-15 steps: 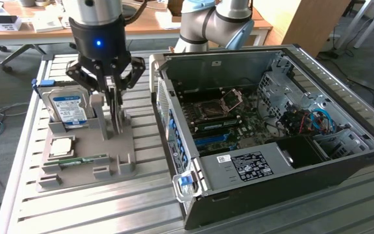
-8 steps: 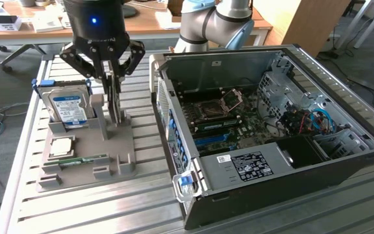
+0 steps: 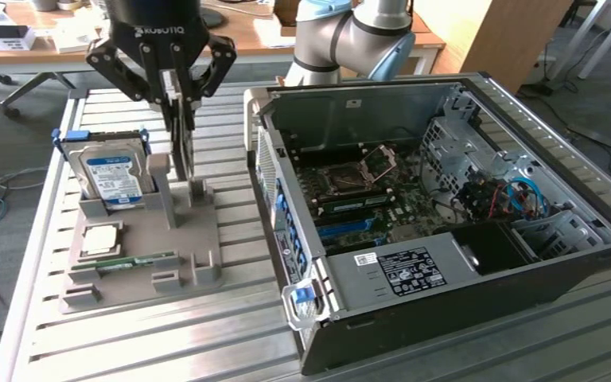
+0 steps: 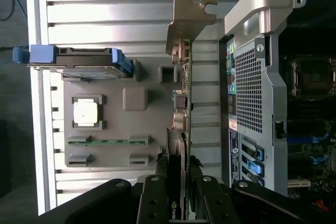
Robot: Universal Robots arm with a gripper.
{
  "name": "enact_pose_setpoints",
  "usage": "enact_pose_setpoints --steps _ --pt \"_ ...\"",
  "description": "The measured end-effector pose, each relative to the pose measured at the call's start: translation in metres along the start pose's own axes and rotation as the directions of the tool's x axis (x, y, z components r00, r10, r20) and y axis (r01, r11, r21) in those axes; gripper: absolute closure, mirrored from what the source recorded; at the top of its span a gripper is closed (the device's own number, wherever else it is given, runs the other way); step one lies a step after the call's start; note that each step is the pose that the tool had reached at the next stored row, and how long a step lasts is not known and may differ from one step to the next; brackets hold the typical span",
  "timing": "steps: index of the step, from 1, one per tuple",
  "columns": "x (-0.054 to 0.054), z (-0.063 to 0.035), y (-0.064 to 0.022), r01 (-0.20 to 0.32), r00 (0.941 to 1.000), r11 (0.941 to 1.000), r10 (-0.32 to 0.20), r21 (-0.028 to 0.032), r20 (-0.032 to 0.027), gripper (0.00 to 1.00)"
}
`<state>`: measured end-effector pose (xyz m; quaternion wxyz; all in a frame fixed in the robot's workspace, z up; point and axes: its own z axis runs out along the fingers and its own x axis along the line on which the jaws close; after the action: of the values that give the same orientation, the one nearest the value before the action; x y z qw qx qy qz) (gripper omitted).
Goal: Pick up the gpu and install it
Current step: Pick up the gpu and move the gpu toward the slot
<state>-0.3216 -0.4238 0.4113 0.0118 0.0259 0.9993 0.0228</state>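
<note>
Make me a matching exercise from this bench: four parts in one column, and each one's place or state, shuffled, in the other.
Parts
1. gpu
2. hard drive
3. memory stick
4. processor chip

Places or states
A. lies flat, pale square face up, on the grey fixture
B. stands upright in the fixture, blue label showing
C. seen edge-on, gripped between the fingers of the tool
D. narrow green strip lying low on the fixture

Pairs: 1-C, 2-B, 3-D, 4-A

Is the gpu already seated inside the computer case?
No, the gpu is held in the gripper outside the computer case, beside the hard drive.
</note>
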Motion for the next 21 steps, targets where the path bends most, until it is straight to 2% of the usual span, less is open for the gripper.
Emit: enact_pose_setpoints --steps 9,17,21 --pt "0.000 -0.0208 0.0010 0.000 1.0000 1.0000 0.000 -0.0001 0.0014 0.74" --pt "0.000 -0.0218 0.0010 0.000 1.0000 1.0000 0.000 0.0000 0.0013 0.74" --pt "-0.005 -0.0217 0.0012 0.000 1.0000 1.0000 0.000 0.0000 0.0013 0.74"
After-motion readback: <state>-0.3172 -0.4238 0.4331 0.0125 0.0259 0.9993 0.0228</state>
